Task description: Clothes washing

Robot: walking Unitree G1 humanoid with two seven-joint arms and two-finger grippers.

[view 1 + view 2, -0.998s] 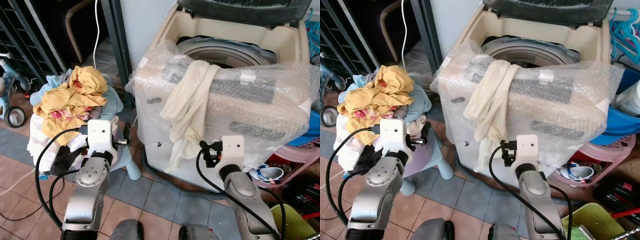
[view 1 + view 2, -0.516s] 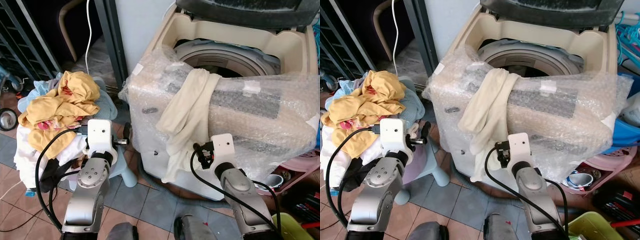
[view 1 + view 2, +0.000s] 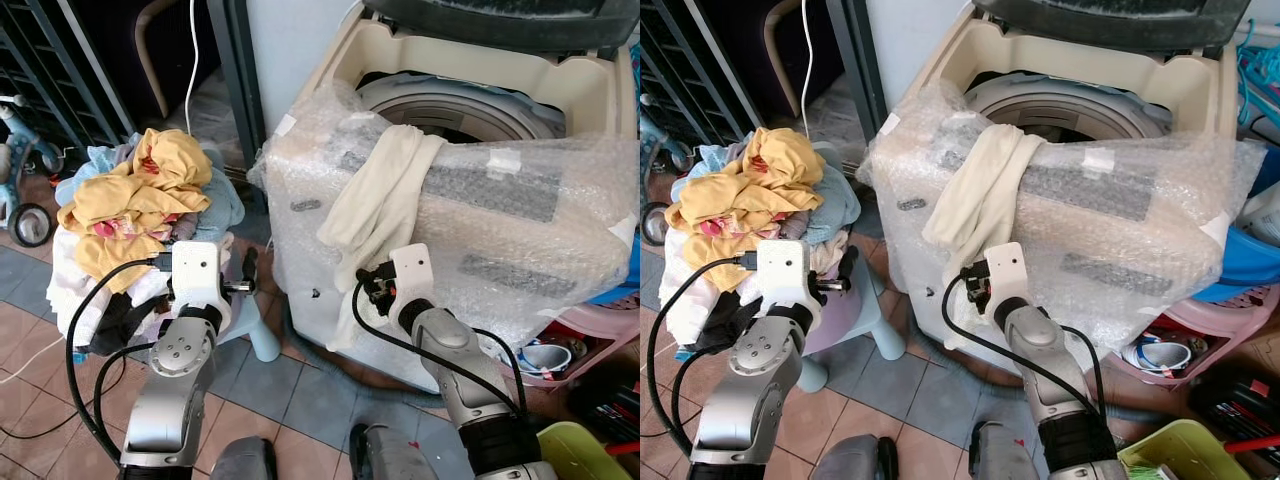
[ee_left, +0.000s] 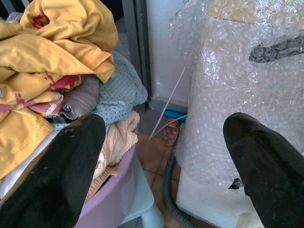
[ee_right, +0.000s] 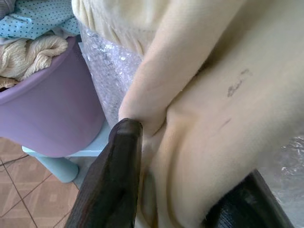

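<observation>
A top-loading washing machine (image 3: 575,85) stands wrapped in bubble wrap with its lid up. A cream garment (image 3: 385,190) is draped over its front edge and hangs down the front. My right gripper (image 5: 190,152) is at the hanging part, open, with the cream cloth (image 5: 204,95) bulging between its two fingers. A heap of yellow, blue and white laundry (image 3: 140,190) fills a purple basket (image 5: 52,109) on a pale blue stool (image 3: 262,338). My left gripper (image 4: 164,123) is open and holds nothing, between the basket and the machine.
A dark post (image 3: 240,100) and a white cable (image 3: 190,60) stand behind the basket. A child's tricycle (image 3: 22,215) is at the far left. A pink basket (image 3: 595,325) and a yellow-green bin (image 3: 590,450) sit to the right. A grey hose (image 4: 166,190) lies at the machine's foot.
My right gripper has moved left and slightly down, from beside the hanging cream garment onto it. The camera has swayed. My left arm holds its place.
</observation>
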